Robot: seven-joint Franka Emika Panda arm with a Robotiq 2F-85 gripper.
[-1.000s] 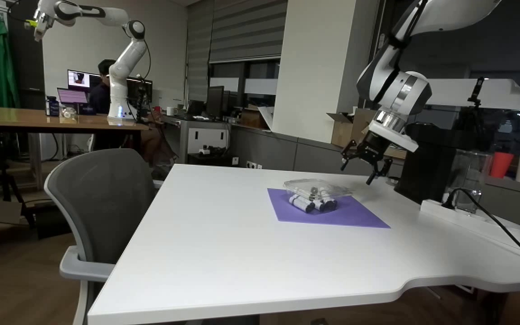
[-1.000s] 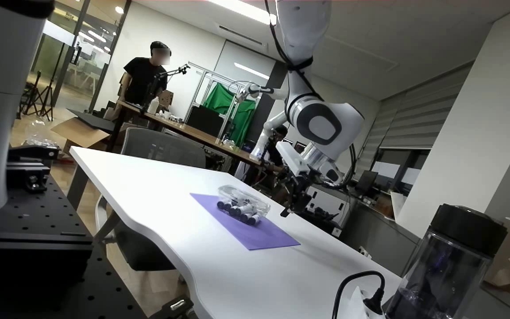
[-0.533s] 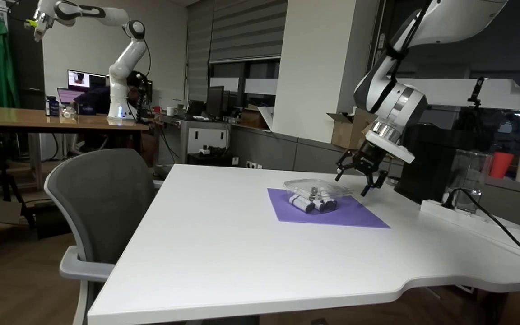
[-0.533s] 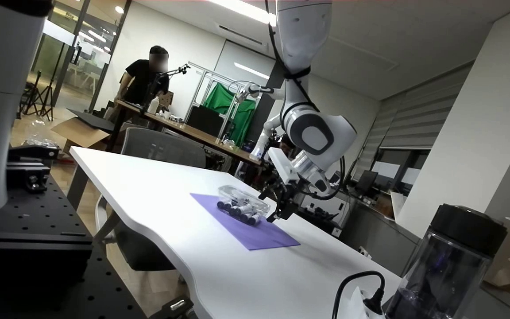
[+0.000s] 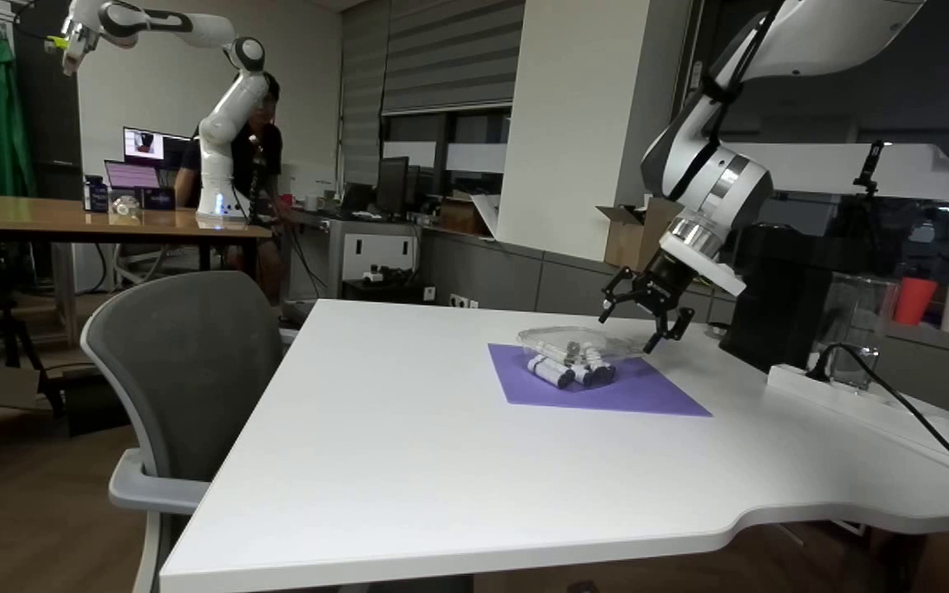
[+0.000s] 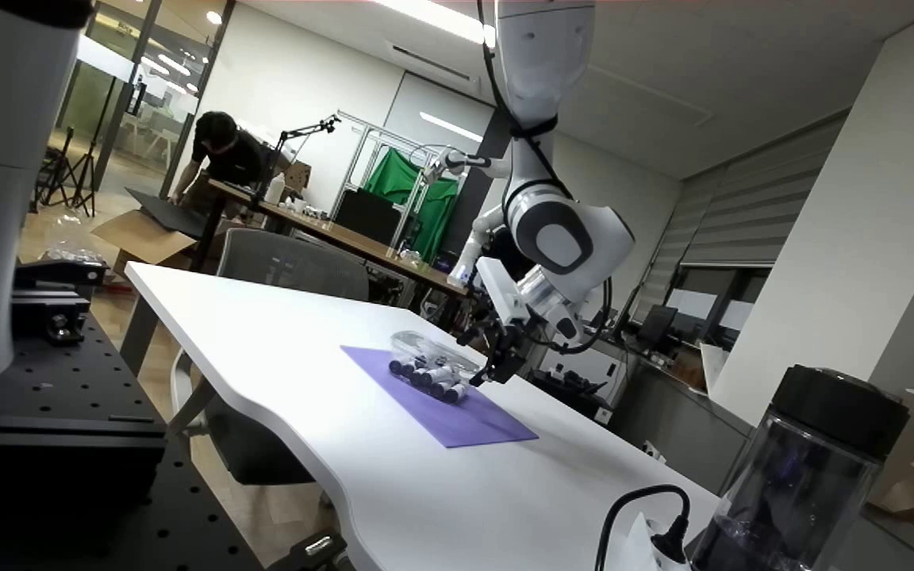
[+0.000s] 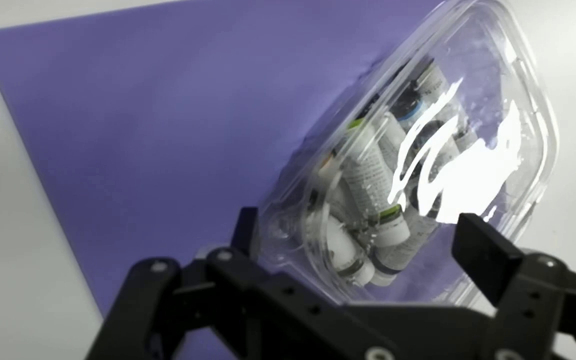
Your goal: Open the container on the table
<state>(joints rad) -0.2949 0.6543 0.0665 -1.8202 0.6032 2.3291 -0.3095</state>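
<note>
Opening the clear box (image 6: 428, 350) calls, I judge, for a pinch on the rim of the lid (image 7: 475, 70), not a grab across the whole top. It sits on a purple sheet (image 7: 158, 140) on the white table (image 5: 409, 428), small bottles (image 7: 370, 175) showing through the plastic; the lid looks on. My gripper (image 7: 358, 232) hangs tilted over one end, its jaws wide apart with nothing clamped. In the wrist view one finger (image 7: 246, 235) stands just beside a corner with what may be a tab (image 7: 281, 225); the other overlaps the top near the opposite edge. I cannot tell whether either touches. I would go low enough that the rim comes between the fingertips, pinch gently, then peel upward slowly. Glare hides part of the top, so I should check the edge in both exterior views. I expect the box to be light and to slide easily.
</note>
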